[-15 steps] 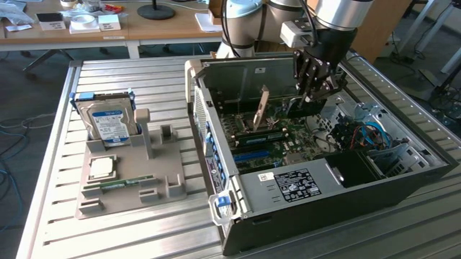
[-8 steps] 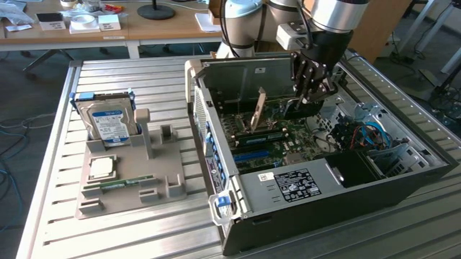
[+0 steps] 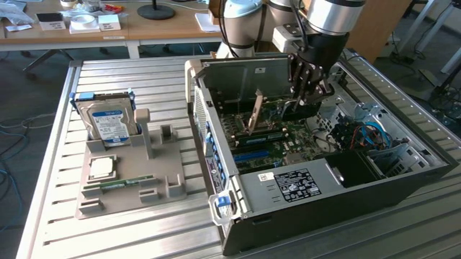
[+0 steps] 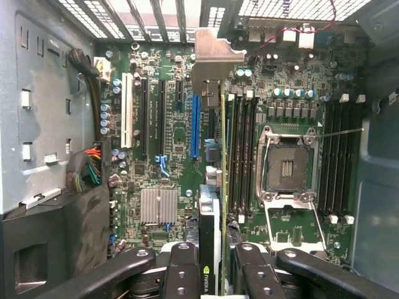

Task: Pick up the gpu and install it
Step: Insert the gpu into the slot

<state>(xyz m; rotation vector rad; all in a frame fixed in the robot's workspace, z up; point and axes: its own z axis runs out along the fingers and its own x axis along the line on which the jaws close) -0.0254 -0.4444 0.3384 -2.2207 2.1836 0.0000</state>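
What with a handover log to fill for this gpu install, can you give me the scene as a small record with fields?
gripper: shut on the gpu
gpu: on edge over the motherboard, beside the blue slot
seated in a slot: cannot tell
computer case: open, lying on its side
hard drive: upright in the grey tray, at the exterior view's left

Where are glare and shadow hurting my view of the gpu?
Exterior view: sun glints off the table at the exterior view's left; the case interior beneath the claw sits in shade. Wrist view: rear vents wash out white, while the gpu and motherboard are evenly lit.
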